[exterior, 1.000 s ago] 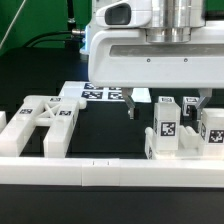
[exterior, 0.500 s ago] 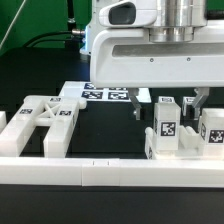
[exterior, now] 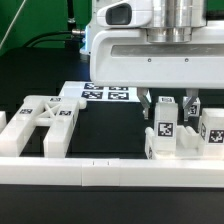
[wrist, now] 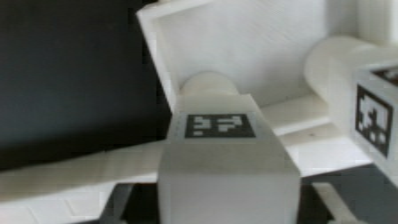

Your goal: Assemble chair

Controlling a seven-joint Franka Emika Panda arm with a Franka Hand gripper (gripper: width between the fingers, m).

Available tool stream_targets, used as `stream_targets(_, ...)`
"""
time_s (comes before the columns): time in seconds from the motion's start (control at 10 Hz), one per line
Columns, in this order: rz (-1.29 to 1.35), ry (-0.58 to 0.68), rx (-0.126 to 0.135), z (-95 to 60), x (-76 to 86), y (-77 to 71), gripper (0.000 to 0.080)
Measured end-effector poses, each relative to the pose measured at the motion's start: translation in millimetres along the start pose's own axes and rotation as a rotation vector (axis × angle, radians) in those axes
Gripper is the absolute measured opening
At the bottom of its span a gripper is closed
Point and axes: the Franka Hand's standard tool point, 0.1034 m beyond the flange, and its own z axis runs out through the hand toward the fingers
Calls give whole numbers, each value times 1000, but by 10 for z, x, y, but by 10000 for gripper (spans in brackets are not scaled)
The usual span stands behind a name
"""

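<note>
My gripper (exterior: 166, 112) hangs over the chair parts on the exterior view's right and is shut on a white leg block (exterior: 167, 103), one finger against each side. In the wrist view this tagged leg block (wrist: 222, 130) fills the space between the two dark fingers (wrist: 139, 195) of the gripper (wrist: 228, 200). A second tagged leg block (exterior: 163, 135) stands further to the right. The X-braced frame (exterior: 45, 115) lies on the exterior view's left.
The marker board (exterior: 108, 94) lies behind, under the arm. A long white border rail (exterior: 110, 170) runs along the front. In the wrist view a flat white part (wrist: 249, 45) and another tagged white part (wrist: 365, 95) lie close to the held block.
The fingers have closed inward from wide open until they meet the sides of the leg block. The arm and the other parts have stayed in place, but the leg block has shifted slightly to the left.
</note>
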Motion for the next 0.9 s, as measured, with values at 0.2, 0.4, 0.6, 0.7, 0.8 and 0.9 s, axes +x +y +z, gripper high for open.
stream_targets(0.2, 208, -2, 9, 0, 6, 14, 286)
stream_targets(0.4, 437, -7, 20, 2, 10, 27, 287)
stream_targets(0.6, 611, -9, 20, 8, 12, 16, 287)
stream_targets(0.7, 744, -9, 17, 11, 9, 3, 287)
stream_targets(0.8, 786, -9, 19, 9, 12, 3, 287)
stream_targets(0.9, 870, -12, 22, 9, 13, 6, 287)
